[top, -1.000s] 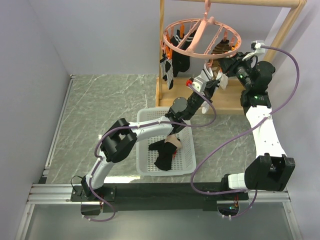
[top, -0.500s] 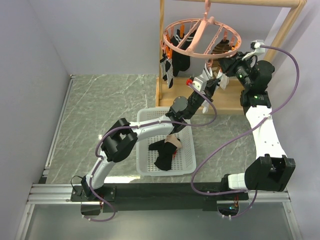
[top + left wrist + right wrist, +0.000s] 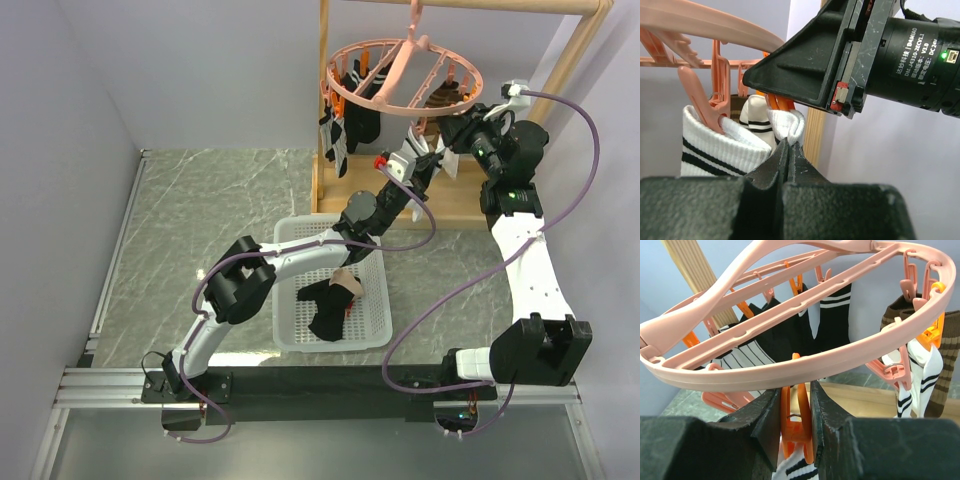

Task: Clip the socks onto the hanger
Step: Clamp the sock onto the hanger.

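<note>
The pink ring hanger (image 3: 404, 72) hangs from the wooden rack, with several socks clipped around its rim. My left gripper (image 3: 789, 142) is shut on the cuff of a white sock with black stripes (image 3: 786, 124), held up just under an orange clip (image 3: 774, 102). My right gripper (image 3: 795, 386) is shut on that orange clip (image 3: 796, 412) under the ring (image 3: 805, 365); the striped cuff (image 3: 796, 471) shows below the clip. In the top view both grippers, left (image 3: 428, 150) and right (image 3: 452, 132), meet under the ring's near right rim.
A white basket (image 3: 290, 232) on the table holds a black sock (image 3: 325, 312) and a brown one (image 3: 346, 283). The wooden rack base (image 3: 380, 200) and its post (image 3: 575, 50) stand close behind the arms. Black (image 3: 790, 335), brown (image 3: 946, 365) and white striped (image 3: 920, 385) socks hang nearby.
My left gripper has risen slightly with the sock toward the ring. The right arm has barely moved.
</note>
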Motion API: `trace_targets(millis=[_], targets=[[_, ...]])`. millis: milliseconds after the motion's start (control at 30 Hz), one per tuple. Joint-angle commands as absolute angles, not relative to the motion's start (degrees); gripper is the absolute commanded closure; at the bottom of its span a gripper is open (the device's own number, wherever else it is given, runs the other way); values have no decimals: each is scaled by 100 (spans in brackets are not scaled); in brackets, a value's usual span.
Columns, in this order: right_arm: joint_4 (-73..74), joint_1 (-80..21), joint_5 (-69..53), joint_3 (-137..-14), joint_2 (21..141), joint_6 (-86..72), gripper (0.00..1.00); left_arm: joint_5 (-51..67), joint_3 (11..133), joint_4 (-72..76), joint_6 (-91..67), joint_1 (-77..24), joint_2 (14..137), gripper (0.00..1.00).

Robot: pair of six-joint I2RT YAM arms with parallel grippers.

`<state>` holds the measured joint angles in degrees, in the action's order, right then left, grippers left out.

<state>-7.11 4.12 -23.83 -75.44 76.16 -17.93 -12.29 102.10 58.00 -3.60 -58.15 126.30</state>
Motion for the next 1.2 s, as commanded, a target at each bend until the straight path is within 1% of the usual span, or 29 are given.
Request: trace_targets(millis=[0, 533, 600, 667, 700, 767, 800, 900, 967, 1000, 1033, 1067, 1167], targets=[[-563, 396, -2004, -7787, 7436, -1907, 100, -1151, 10494, 6152, -220, -5818, 12621, 99], [-466, 387, -2232, -7884, 7427, -2057, 100, -932, 10573, 5986, -62, -5810, 12595, 99], [-387, 387, -2303, -7945, 7418, -2100, 94, -897, 10582, 5924, -62, -5810, 12577, 99], [-334, 387, -2338, -7972, 7409, -2118, 92, -879, 10565, 5906, -62, -5801, 12542, 99], [-325, 387, -2347, -7972, 7400, -2127, 85, -879, 10547, 5906, -62, -5801, 12525, 99], [-229, 395, -2373, -8033, 7400, -2118, 75, -896, 10521, 5889, -62, -5801, 12507, 99], [-185, 387, -2373, -8059, 7400, -2101, 66, -905, 10512, 5880, -79, -5801, 12498, 98], [-44, 387, -2347, -8095, 7365, -2030, 52, -914, 10442, 5906, -140, -5801, 12472, 97], [-35, 396, -2303, -8103, 7321, -1978, 48, -923, 10415, 5880, -149, -5792, 12454, 97], [87, 396, -2268, -8112, 7304, -1969, 45, -914, 10406, 5871, -158, -5783, 12454, 96], [131, 387, -2198, -8130, 7269, -1960, 38, -923, 10398, 5845, -184, -5783, 12445, 96], [210, 395, -2180, -8165, 7251, -1943, 36, -932, 10397, 5836, -211, -5766, 12437, 95], [403, 396, -2110, -8252, 7207, -1890, 31, -870, 10354, 5801, -290, -5757, 12410, 90]])
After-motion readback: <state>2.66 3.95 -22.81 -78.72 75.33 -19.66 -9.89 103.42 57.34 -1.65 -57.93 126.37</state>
